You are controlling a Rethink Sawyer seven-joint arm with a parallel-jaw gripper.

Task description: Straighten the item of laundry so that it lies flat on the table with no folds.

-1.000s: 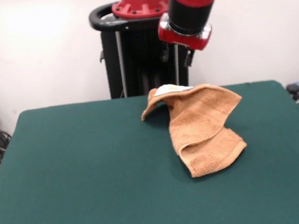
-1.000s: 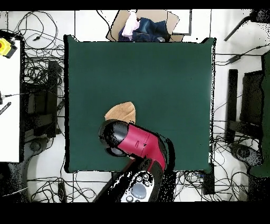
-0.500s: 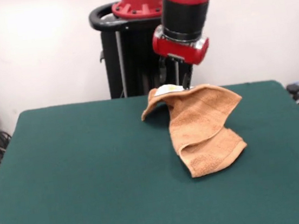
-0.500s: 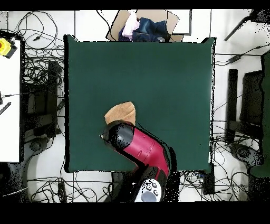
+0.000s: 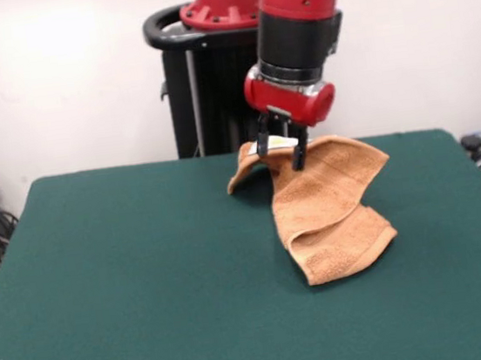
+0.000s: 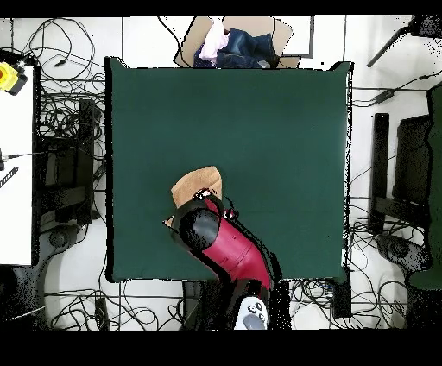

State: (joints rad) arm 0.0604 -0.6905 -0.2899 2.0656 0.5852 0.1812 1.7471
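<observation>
The orange-tan towel (image 5: pixel 327 204) lies crumpled and folded over itself on the dark green table (image 5: pixel 130 281), towards the far side, right of centre. A white label (image 5: pixel 282 142) shows at its raised far edge. My gripper (image 5: pixel 281 157) hangs just over that raised edge with its two dark fingers apart, one on each side of the label area. It is open and holds nothing. In the overhead view the arm (image 6: pixel 220 246) covers most of the towel (image 6: pixel 197 184); only its far part shows.
The robot's black pedestal (image 5: pixel 203 88) stands behind the table's far edge. A cardboard box of clothes (image 6: pixel 233 41) sits past the table's opposite edge in the overhead view. Cables lie on the floor around the table.
The arm has come down and moved left in the front view. The gripper went from above the towel to right at its raised far edge. The towel has not moved.
</observation>
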